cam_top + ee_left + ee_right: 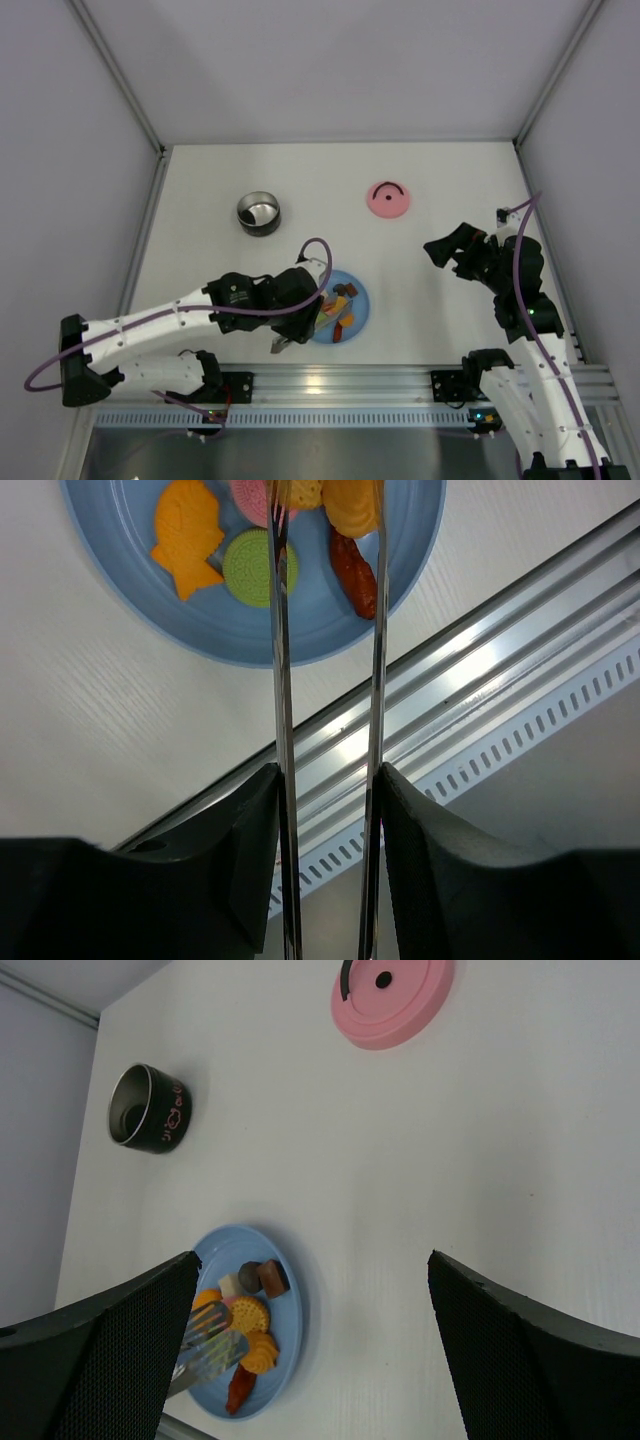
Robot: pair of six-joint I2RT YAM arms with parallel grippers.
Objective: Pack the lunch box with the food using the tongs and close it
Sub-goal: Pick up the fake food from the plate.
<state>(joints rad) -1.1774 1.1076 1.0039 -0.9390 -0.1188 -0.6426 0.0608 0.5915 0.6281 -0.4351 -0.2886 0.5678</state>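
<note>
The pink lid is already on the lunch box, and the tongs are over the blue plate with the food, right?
Not quite. The pink lid lies apart from the lunch box, which stands open; the top view shows it. The tongs are indeed over the blue plate with the food.

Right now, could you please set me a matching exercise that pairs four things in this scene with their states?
Things:
1 the lunch box
2 the lid
3 the tongs
4 the right gripper

States:
A gripped by the left gripper
B open, holding nothing
C standing upright, uncovered
D lying flat, handle up, apart from its container

Pairs: 1-C; 2-D; 3-A; 4-B
</note>
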